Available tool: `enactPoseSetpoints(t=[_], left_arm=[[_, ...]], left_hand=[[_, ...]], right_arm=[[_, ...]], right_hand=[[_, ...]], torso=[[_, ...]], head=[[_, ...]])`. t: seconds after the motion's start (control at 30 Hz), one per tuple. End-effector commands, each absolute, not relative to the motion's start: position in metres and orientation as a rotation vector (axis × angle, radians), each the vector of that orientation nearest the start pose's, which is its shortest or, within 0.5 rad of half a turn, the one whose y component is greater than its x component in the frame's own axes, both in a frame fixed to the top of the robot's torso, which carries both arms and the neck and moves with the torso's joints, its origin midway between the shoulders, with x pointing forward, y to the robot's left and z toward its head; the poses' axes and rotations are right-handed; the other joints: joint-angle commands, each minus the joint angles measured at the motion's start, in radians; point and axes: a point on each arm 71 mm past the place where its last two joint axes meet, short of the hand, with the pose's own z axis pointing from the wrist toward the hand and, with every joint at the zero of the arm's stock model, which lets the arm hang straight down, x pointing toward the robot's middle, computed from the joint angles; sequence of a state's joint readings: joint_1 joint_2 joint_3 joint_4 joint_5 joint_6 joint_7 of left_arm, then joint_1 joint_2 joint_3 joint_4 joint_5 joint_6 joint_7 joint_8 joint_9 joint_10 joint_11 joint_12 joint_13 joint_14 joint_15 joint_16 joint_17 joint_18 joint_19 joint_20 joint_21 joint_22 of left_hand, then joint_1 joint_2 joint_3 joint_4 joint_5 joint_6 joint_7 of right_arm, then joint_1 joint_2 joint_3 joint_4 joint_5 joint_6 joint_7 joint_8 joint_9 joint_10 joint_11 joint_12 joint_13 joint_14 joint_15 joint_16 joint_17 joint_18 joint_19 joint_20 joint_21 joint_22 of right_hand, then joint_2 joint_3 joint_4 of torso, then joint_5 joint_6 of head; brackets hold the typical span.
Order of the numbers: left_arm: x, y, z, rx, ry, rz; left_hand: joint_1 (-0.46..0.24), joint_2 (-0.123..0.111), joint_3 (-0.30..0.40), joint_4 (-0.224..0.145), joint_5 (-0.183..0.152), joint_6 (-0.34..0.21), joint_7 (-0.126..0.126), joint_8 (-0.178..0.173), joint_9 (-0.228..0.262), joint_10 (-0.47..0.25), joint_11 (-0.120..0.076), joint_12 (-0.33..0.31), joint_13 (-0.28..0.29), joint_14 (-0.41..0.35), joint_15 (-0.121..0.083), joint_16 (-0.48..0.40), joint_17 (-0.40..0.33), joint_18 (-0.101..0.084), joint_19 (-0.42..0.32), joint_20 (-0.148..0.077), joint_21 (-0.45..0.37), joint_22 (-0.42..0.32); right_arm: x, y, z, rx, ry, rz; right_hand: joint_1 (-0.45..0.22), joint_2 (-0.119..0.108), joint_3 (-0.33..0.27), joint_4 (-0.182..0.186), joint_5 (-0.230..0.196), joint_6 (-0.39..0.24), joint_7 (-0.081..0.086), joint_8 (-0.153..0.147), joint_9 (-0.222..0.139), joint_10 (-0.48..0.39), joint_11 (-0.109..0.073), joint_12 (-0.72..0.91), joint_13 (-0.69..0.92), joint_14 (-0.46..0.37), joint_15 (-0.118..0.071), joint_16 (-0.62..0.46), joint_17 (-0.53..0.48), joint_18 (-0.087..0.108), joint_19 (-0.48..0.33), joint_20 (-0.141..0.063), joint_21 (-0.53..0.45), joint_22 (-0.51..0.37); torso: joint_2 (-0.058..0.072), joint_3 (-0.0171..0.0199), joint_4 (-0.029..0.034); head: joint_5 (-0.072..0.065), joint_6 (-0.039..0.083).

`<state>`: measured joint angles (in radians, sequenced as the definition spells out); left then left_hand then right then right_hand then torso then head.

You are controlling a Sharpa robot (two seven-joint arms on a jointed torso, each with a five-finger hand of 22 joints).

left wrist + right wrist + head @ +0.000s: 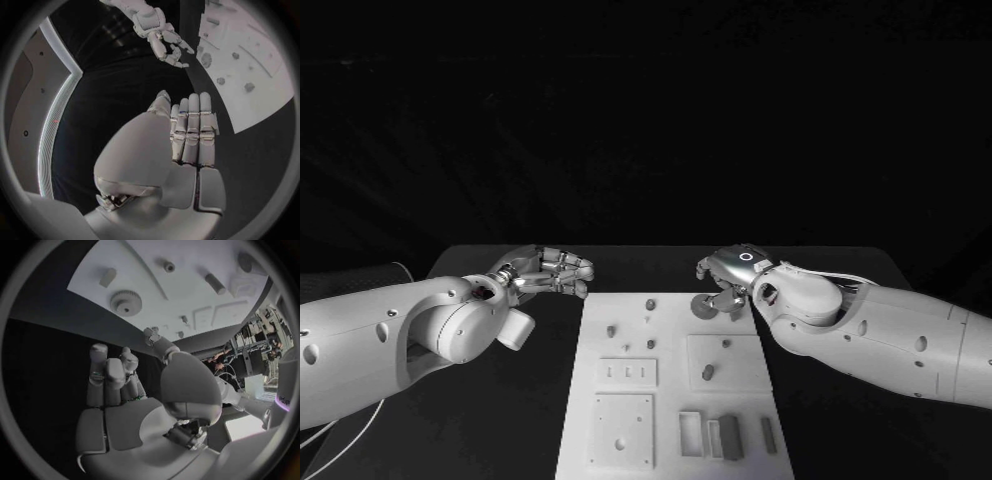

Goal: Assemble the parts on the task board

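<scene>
On bench: board between my robot hands, parts loose on it, gear lying flat. Left robot hand and right robot hand released, grasping nothing. Assembly apparently not begun.

The right hand hangs at the edge of the task board with its fingers straight, close together and holding nothing. Beyond the fingertips lies the white task board, carrying a toothed gear, a small round peg and two short cylindrical parts
</scene>
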<state>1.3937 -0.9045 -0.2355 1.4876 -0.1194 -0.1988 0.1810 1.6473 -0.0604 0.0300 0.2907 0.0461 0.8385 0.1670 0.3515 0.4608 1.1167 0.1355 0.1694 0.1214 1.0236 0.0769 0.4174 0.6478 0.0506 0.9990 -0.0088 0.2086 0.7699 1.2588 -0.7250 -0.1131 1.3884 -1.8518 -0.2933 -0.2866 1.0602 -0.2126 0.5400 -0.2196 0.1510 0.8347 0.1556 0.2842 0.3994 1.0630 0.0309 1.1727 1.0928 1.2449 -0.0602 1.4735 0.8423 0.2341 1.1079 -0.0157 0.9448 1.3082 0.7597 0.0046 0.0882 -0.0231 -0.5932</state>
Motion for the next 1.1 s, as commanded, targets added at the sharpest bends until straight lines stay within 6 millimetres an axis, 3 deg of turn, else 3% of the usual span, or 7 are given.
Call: enactPoseSetpoints(t=[0.03,0.2,0.3,0.33,0.53,0.73,1.1], left_arm=[[0.500,0.249,-0.168,-0.977,1.701,-1.320],[0.501,0.248,-0.168,-0.978,1.705,-1.321],[0.501,0.247,-0.169,-0.977,1.708,-1.322],[0.501,0.247,-0.169,-0.977,1.708,-1.322],[0.503,0.245,-0.169,-0.975,1.711,-1.324],[0.504,0.245,-0.169,-0.974,1.711,-1.323],[0.504,0.243,-0.169,-0.972,1.714,-1.326]], left_hand=[[-0.008,-0.006,-0.001,0.000,0.003,-0.001,0.010,-0.006,0.000,0.004,0.000,-0.007,-0.002,0.002,0.003,-0.005,0.001,0.008,0.000,-0.009,-0.006,-0.002],[-0.009,-0.006,-0.001,0.000,0.003,-0.001,0.010,-0.007,0.000,0.004,0.000,-0.008,-0.002,0.001,0.003,-0.006,0.002,0.007,0.000,-0.009,-0.007,-0.002],[-0.009,-0.006,-0.001,0.000,0.003,-0.001,0.010,-0.007,0.000,0.004,0.000,-0.008,-0.002,0.001,0.004,-0.007,0.002,0.007,-0.001,-0.009,-0.007,-0.002],[-0.009,-0.006,-0.001,0.000,0.003,-0.001,0.010,-0.007,0.000,0.004,0.000,-0.008,-0.002,0.001,0.004,-0.007,0.002,0.007,-0.001,-0.009,-0.008,-0.002],[-0.009,-0.005,0.000,0.001,0.003,-0.001,0.010,-0.007,0.000,0.004,0.001,-0.008,-0.002,0.000,0.004,-0.008,0.003,0.007,-0.001,-0.009,-0.008,-0.002],[-0.010,-0.005,0.000,0.001,0.003,0.000,0.010,-0.008,0.000,0.005,0.001,-0.009,-0.002,0.000,0.004,-0.009,0.003,0.007,-0.001,-0.008,-0.008,-0.002],[-0.011,-0.005,0.000,0.001,0.003,0.000,0.010,-0.008,0.000,0.005,0.001,-0.010,-0.002,0.000,0.004,-0.010,0.004,0.007,-0.002,-0.008,-0.009,-0.002]], right_arm=[[0.513,-0.186,-0.190,-0.421,1.607,0.272],[0.517,-0.193,-0.196,-0.405,1.633,0.269],[0.522,-0.195,-0.201,-0.381,1.644,0.275],[0.522,-0.195,-0.202,-0.378,1.647,0.277],[0.527,-0.193,-0.214,-0.364,1.694,0.304],[0.533,-0.193,-0.220,-0.348,1.708,0.314],[0.540,-0.191,-0.223,-0.335,1.729,0.327]], right_hand=[[-0.001,-0.025,0.007,0.020,0.001,-0.010,0.013,-0.012,-0.004,-0.031,0.025,0.004,-0.004,-0.005,0.011,-0.006,-0.002,0.028,-0.003,0.002,-0.006,0.014],[0.001,-0.059,0.017,0.059,0.000,-0.066,0.018,-0.034,-0.013,-0.055,0.030,0.007,-0.009,-0.024,0.016,-0.009,-0.002,0.028,-0.019,0.010,-0.014,0.017],[-0.001,-0.066,0.017,0.073,-0.001,-0.075,0.019,-0.035,-0.013,-0.060,0.032,0.011,-0.011,-0.028,0.017,-0.007,-0.002,0.028,-0.022,0.012,-0.014,0.018],[0.000,-0.065,0.017,0.075,0.000,-0.075,0.019,-0.034,-0.012,-0.060,0.032,0.011,-0.011,-0.028,0.017,-0.007,-0.001,0.028,-0.022,0.012,-0.014,0.018],[0.008,-0.053,0.017,0.086,-0.001,-0.062,0.012,-0.020,-0.006,-0.062,0.026,0.019,-0.012,-0.030,0.014,-0.002,0.000,0.028,-0.024,0.012,-0.012,0.020],[0.012,-0.041,0.011,0.086,-0.002,-0.065,0.001,-0.016,-0.003,-0.066,0.015,0.022,-0.015,-0.034,0.005,-0.001,0.000,0.028,-0.030,0.013,-0.011,0.020],[0.008,0.035,-0.017,0.074,-0.001,-0.034,-0.012,0.015,0.009,-0.069,0.003,0.031,-0.022,-0.039,-0.008,0.008,0.001,0.028,-0.037,0.012,-0.003,0.021]], torso=[[0.001,0.0079,-0.0144],[0.002,0.0159,-0.0207],[0.002,0.0185,-0.0212],[0.002,0.0172,-0.0200],[0.001,0.0131,-0.0152],[0.003,0.0174,-0.0099],[0.004,0.0191,-0.0095]], head=[[0.004,0.004],[0.008,0.005],[0.007,0.006],[0.007,0.006],[0.005,-0.002],[0.002,-0.004],[0.000,-0.010]])
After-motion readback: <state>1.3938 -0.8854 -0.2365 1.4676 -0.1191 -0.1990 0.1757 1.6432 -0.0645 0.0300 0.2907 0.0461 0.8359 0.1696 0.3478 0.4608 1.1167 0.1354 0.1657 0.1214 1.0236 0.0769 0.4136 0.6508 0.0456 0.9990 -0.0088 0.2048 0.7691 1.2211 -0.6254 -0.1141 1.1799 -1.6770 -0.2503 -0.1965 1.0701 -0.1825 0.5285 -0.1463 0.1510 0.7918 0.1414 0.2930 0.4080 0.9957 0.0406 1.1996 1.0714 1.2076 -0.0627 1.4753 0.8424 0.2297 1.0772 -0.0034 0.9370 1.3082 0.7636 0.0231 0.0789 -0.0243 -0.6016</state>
